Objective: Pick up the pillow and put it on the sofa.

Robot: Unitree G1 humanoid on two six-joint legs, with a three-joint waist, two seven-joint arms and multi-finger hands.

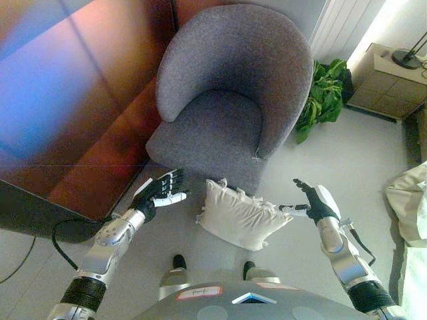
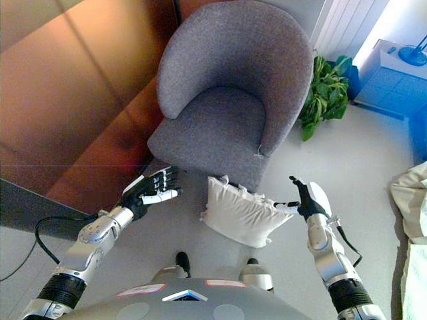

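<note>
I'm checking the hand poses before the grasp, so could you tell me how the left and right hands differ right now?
The left hand hangs clear of the pillow, on its left; the right hand is at the pillow's right corner. The left hand shows its dark palm; the right shows more of its white cover. Both are open, flanking the pillow.

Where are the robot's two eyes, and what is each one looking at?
Left eye view: on the robot's head, looking down at the white pillow on the floor before the grey sofa chair; both arms show, the left robot hand and right robot hand open either side.
Right eye view: just beside it, facing the same way, same arms.
Both share the pillow, chair and green plant.
</note>
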